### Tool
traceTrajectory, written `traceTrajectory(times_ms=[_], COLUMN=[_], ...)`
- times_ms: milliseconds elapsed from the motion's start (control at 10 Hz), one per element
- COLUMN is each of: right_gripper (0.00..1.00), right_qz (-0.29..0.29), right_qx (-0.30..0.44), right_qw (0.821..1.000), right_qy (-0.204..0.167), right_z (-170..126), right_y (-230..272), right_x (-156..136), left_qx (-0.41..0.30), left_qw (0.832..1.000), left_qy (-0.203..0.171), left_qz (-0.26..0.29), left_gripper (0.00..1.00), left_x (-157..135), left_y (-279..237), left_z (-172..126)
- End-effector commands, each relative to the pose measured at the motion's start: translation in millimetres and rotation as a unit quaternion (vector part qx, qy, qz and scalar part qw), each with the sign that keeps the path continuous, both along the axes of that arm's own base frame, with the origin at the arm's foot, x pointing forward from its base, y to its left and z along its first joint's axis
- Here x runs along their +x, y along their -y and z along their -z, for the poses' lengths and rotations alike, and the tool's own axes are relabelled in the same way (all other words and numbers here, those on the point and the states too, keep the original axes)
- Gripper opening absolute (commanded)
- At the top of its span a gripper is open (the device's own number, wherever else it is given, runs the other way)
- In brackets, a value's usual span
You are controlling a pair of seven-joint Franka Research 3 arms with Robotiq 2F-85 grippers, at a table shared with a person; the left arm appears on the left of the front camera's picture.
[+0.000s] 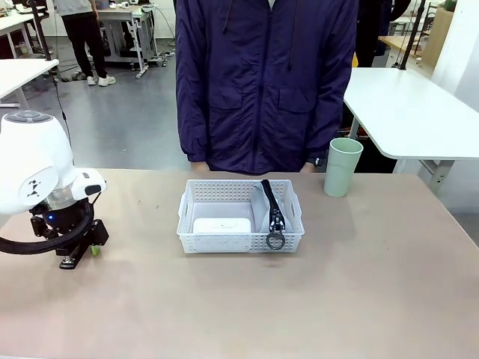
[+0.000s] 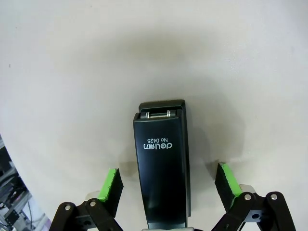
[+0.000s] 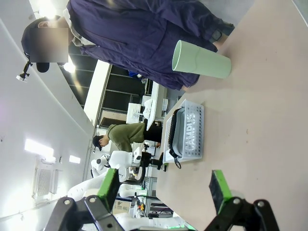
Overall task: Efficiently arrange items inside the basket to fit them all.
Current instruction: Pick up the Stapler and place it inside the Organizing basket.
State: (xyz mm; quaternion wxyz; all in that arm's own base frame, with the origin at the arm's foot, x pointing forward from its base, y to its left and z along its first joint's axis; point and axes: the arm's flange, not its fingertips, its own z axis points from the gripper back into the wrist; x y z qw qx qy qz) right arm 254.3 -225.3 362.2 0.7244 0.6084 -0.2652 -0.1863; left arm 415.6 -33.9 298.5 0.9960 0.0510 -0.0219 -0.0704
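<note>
Left gripper (image 2: 168,186) is down low at the left end of the table (image 1: 359,284), jaws spread wide. Its green pads (image 2: 111,185) sit either side of the black stapler (image 2: 162,168) with a gap on both sides, so it straddles without gripping. The stapler lies flat on the tabletop, well apart from the white lattice basket (image 1: 224,241) at mid-table. In the basket, the white box (image 1: 221,225) is on the left and the grey pouch (image 1: 260,209) on the right, its black strap (image 1: 271,200) running to the ring (image 1: 275,241) at the near wall. The pale green cup (image 1: 343,167) stands upright beyond the basket's right corner, near the person (image 1: 262,82) in a dark jacket. Right gripper (image 3: 163,188) hangs released, with nothing between its fingers.
</note>
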Motion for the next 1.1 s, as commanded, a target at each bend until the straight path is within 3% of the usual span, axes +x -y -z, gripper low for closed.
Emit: traceTrajectory(times_ms=[0, 300, 400, 500, 600, 700, 800, 1000], right_gripper=[1.0, 1.0, 1.0, 1.0, 1.0, 1.0, 1.0, 1.0], right_qz=[0.004, 0.004, 0.004, 0.004, 0.004, 0.004, 0.004, 0.004], right_qx=[0.001, 0.001, 0.001, 0.001, 0.001, 0.001, 0.001, 0.001], right_qw=[1.0, 1.0, 1.0, 1.0, 1.0, 1.0, 1.0, 1.0], right_qy=[0.013, 0.013, 0.013, 0.013, 0.013, 0.013, 0.013, 0.013], right_z=[-1.5, -1.5, -1.5, -1.5, -1.5, -1.5, -1.5, -1.5], right_y=[-1.0, -1.0, -1.0, -1.0, -1.0, -1.0, -1.0, -1.0], right_x=[1.0, 1.0, 1.0, 1.0, 1.0, 1.0, 1.0, 1.0], left_qx=[-0.016, -0.071, -0.078, -0.084, -0.084, -0.082, -0.082, -0.082], left_qw=[1.0, 0.997, 0.997, 0.996, 0.996, 0.996, 0.996, 0.996], left_qy=[-0.006, -0.007, -0.004, -0.008, -0.005, -0.001, 0.0, 0.004], left_qz=[0.003, -0.019, -0.02, -0.018, -0.02, -0.022, -0.023, -0.028], left_gripper=[1.0, 1.0, 0.42, 0.42, 0.0, 0.37, 0.0, 0.0], left_x=[-16.6, -14.3, -14.1, -14.1, -14.2, -14.2, -14.0, -14.4], left_y=[-6.5, -11.5, -14.7, -16.5, -16.9, -18.2, -19.4, -20.7], left_z=[6.1, 0.4, -1.5, -2.1, -3.3, -4.1, -4.6, -5.5])
